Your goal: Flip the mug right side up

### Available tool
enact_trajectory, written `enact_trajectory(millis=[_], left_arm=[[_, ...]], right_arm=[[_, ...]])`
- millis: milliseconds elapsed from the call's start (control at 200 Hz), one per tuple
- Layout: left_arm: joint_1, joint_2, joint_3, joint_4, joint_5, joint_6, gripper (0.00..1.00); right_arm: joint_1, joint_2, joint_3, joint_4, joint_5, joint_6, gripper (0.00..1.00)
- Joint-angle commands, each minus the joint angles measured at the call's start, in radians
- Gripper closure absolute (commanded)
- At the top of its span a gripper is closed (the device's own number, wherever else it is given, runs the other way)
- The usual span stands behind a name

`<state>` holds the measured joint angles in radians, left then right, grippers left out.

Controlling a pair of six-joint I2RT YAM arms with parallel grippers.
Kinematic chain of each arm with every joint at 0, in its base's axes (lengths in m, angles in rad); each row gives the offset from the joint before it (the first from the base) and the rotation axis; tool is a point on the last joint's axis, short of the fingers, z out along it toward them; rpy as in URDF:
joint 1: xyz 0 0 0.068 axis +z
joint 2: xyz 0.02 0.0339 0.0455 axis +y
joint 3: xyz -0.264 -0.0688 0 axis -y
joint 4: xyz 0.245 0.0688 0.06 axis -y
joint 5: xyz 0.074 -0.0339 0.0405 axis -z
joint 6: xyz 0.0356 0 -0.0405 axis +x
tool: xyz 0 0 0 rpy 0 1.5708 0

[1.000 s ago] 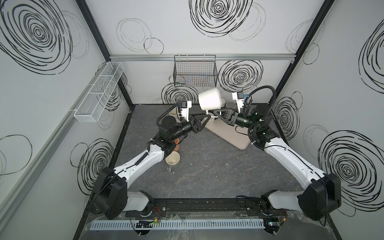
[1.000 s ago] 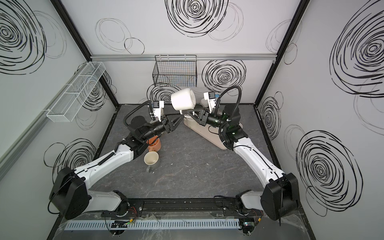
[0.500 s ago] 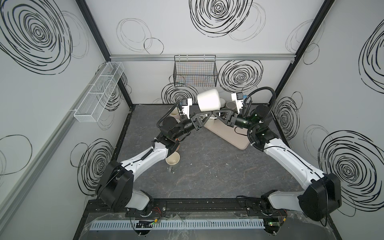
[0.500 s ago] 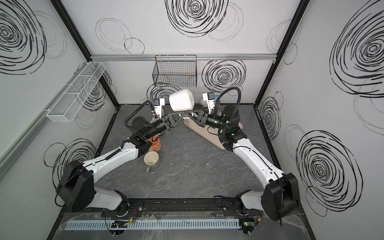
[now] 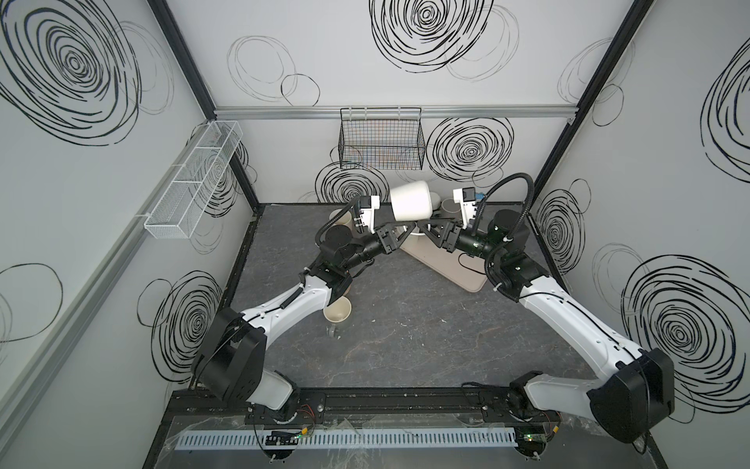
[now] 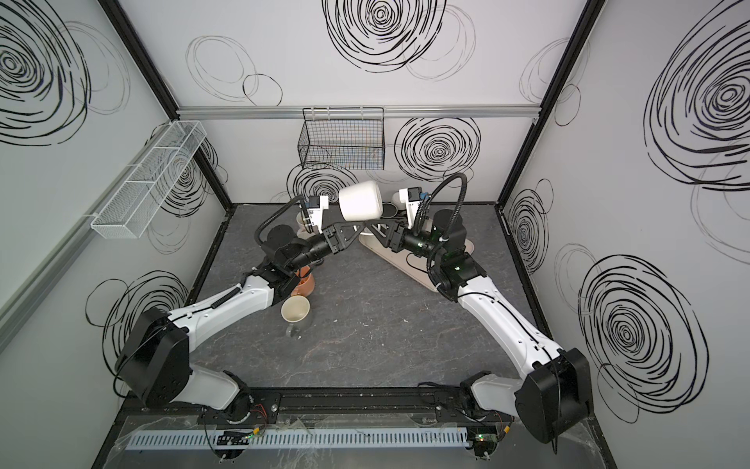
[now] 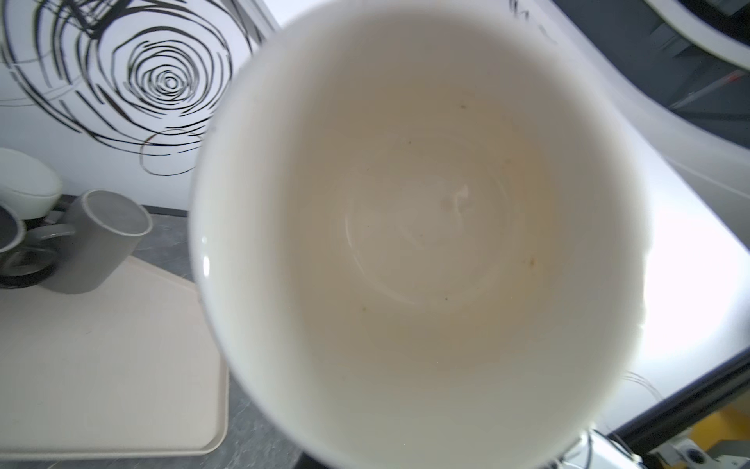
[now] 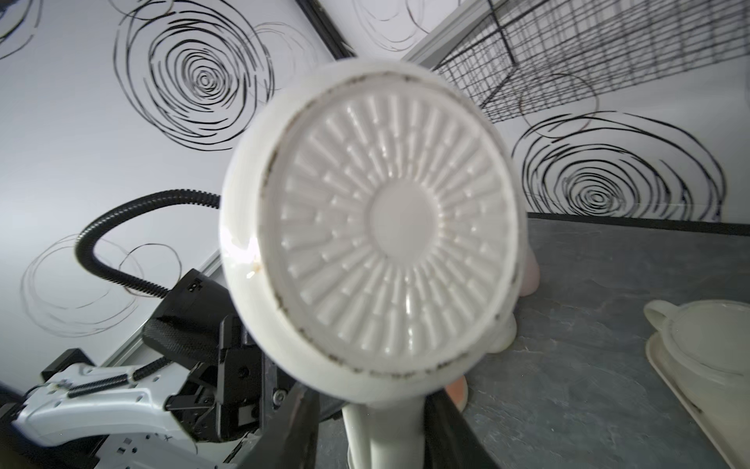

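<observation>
White mug aloft on its side over the far edge of the desk; left gripper clamped tight at its mouth end; right gripper at its base end, jaws parted loosely around the handle

Dark marbled tabletop with a beige tray, an upright grey mug, an orange cup.

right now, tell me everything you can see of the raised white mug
The white mug is glossy ceramic, held in the air on its side, handle pointing down. Its empty, speckled inside faces the left gripper, which is shut on it; its ribbed, scuffed base faces the right gripper, whose jaws stand open around the handle.
</observation>
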<state>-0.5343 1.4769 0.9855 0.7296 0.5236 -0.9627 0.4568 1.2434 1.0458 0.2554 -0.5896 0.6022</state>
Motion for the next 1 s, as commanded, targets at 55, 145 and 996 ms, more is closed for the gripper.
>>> enact_trajectory(millis=[55, 145, 996], left_arm=[[0.018, -0.003, 0.077, -0.382, -0.233, 0.192, 1.00], [0.011, 0.009, 0.108, -0.543, -0.357, 0.239, 1.00], [-0.013, 0.434, 0.578, -1.035, -0.886, 0.472, 1.00]], right_arm=[[-0.004, -0.099, -0.014, -0.163, 0.183, -0.137, 0.57], [-0.016, -0.139, -0.035, -0.203, 0.235, -0.160, 0.55], [-0.208, -0.173, -0.093, -0.279, 0.164, -0.129, 0.55]])
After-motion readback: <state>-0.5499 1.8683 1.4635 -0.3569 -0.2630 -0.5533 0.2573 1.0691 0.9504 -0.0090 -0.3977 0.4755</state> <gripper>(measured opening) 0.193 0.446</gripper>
